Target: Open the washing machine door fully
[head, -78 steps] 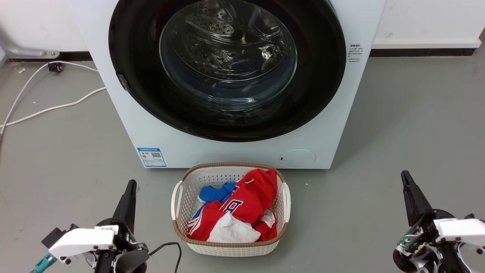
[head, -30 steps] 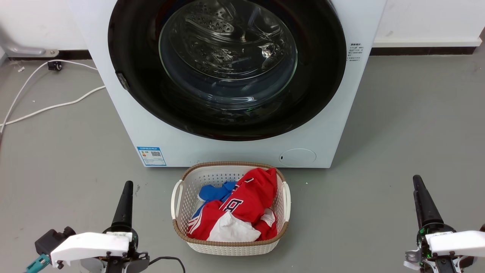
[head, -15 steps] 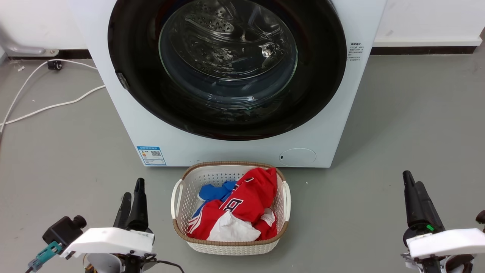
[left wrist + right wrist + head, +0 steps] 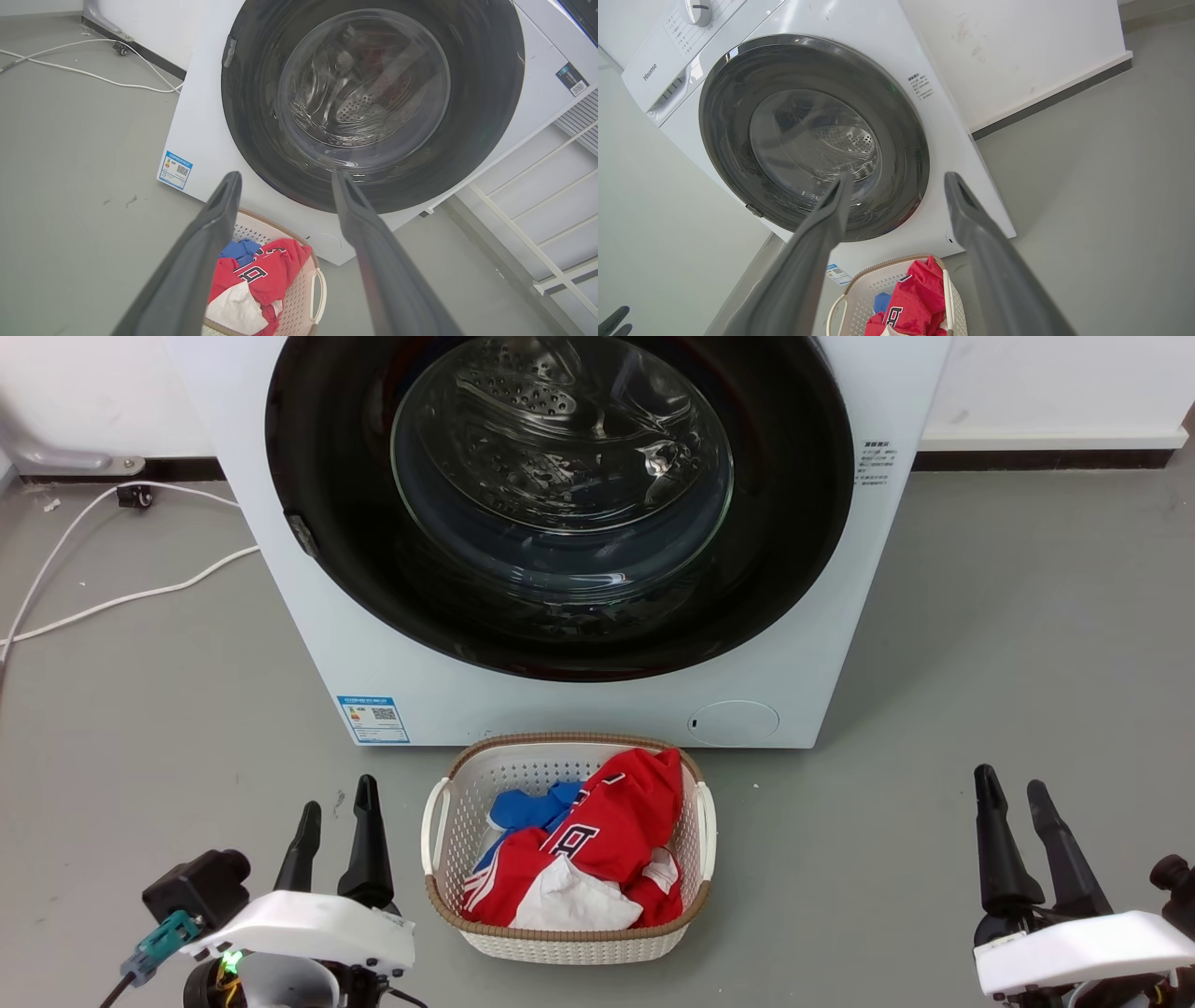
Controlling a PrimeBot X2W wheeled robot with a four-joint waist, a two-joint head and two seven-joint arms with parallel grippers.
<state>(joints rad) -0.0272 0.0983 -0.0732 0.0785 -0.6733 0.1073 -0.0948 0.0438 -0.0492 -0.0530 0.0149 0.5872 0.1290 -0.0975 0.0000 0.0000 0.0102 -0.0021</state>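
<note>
the left pincer (image 4: 338, 795) is spread, its two dark fingers parted and empty, high over the grey floor (image 4: 140, 709). the right pincer (image 4: 1008, 779) is spread too and holds nothing. the washing machine door (image 4: 560, 504) stands ahead of both pincers, well apart from their fingertips, closed flat against the white washing machine (image 4: 560, 714). between the two pincers, nearer than the machine, a white laundry basket (image 4: 434, 821) holds red, blue and white clothes (image 4: 616, 821). a white cable (image 4: 112, 602) lies beyond the left pincer, off to its outer side.
</note>
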